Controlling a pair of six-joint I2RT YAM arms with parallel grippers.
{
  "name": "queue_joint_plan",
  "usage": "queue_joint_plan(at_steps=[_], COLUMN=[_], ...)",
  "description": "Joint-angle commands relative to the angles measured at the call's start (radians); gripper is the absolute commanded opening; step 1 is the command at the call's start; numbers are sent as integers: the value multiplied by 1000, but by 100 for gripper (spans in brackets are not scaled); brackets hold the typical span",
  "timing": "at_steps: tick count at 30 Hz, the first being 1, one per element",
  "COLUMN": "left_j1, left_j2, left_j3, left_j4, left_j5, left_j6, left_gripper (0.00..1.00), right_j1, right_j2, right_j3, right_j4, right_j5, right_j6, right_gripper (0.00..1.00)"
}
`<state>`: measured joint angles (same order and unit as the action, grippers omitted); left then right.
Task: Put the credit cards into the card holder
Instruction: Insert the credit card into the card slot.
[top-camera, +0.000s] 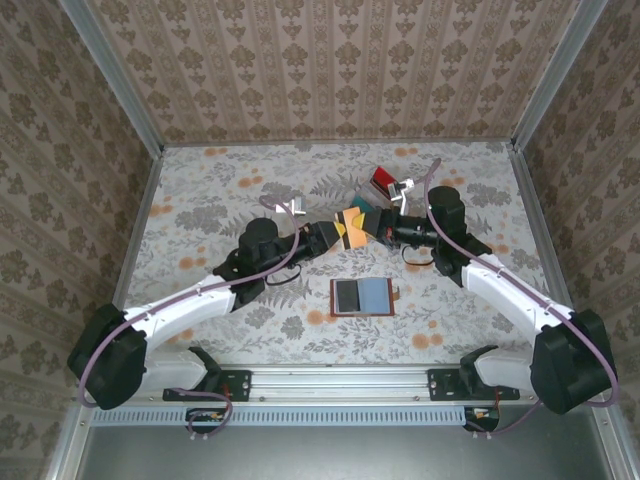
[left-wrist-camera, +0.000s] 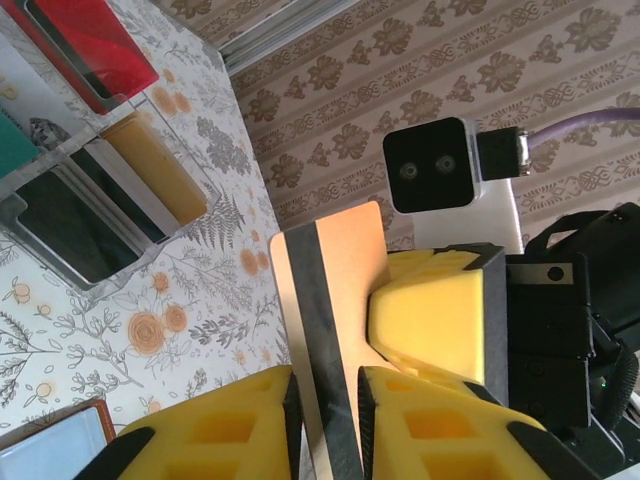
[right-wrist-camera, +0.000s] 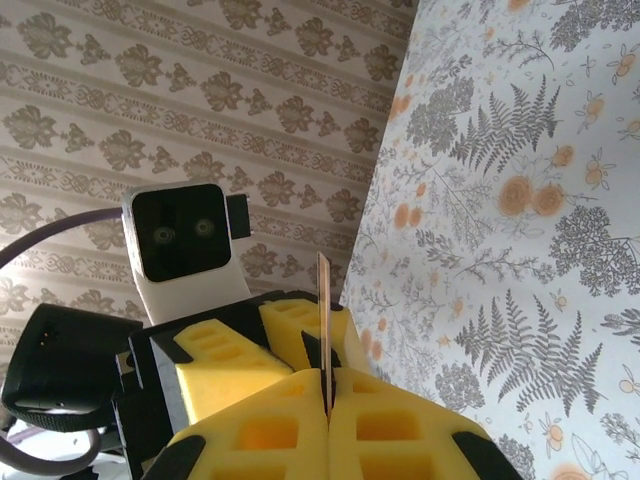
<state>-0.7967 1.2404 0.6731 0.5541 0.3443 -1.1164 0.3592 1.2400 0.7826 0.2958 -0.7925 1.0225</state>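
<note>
**Top view**
- Card (top-camera: 352, 226): orange with a dark stripe, held clear of the table (top-camera: 200, 200) near its middle, between the two grippers.
- Left gripper (top-camera: 338, 234): at the card's left end; grip not readable from here.
- Right gripper (top-camera: 366, 228): at the card's right end.
- Holder (top-camera: 362, 297): open and flat, between the card and the near edge. One dark grey and one blue panel face up. Cannot tell whether either pocket has a card in it.
- Rack (top-camera: 376, 186): clear plastic, just beyond the grippers toward the far edge.

**Left wrist view**
- Left gripper: yellow pads on either side of the card's lower end, narrowly apart. Only flanking, not pressing.
- Right gripper: one pad flat on the card's orange face, higher up.
- Rack contents: pieces (left-wrist-camera: 85, 45) in red, amber, teal and a dark colour, standing in separate slots.
- Holder: blue corner at lower left, on the table.

**Right wrist view**
- Right gripper: pads together, clamped on the card, which is seen edge-on and upright.
- Step in hand: probably a handover of the card from one arm to the other.
- Doing it well:
  - One grip firm until the other is sure, and release only then.
  - No twist between the arms, since thin plastic bends and flicks out.
  - A long edge left free for the pocket mouth, then down to the holder at a shallow angle.
</note>
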Motion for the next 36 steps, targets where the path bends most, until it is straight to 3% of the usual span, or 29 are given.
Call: queue_joint_plan(at_steps=[1, 6, 10, 12, 15, 18, 21, 24, 30, 36], left_j1=[3, 7, 14, 18, 22, 21, 13, -10, -55, -92], left_j2=[7, 4, -17, -36, -62, -62, -33, 9, 128, 278], left_j3=[5, -5, -31, -37, -17, 3, 3, -17, -37, -29], left_j4=[69, 83, 51, -28, -245, -410, -444, -401, -262, -128], left_j5=[26, 19, -22, -59, -124, -169, -166, -152, -112, -51], left_j6=[-20, -32, -61, -80, -97, -102, -76, -53, -34, -31], left_gripper=[22, 11, 5, 0, 0, 0, 0, 0, 0, 0], right_j1=[7, 5, 4, 4, 4, 6, 8, 11, 20, 22], right_j2=[12, 13, -10, -27, -37, -17, 6, 32, 126, 229], right_j3=[-11, -10, 34, 60, 60, 42, -3, -26, -42, -59], right_j4=[59, 2, -256, -437, -587, -666, -663, -700, -739, -735], right_j5=[-14, 9, 95, 205, 327, 367, 329, 338, 339, 400], right_j6=[55, 28, -109, -203, -273, -310, -327, -361, -437, -459], right_gripper=[6, 10, 38, 44, 48, 44, 38, 29, 19, 17])
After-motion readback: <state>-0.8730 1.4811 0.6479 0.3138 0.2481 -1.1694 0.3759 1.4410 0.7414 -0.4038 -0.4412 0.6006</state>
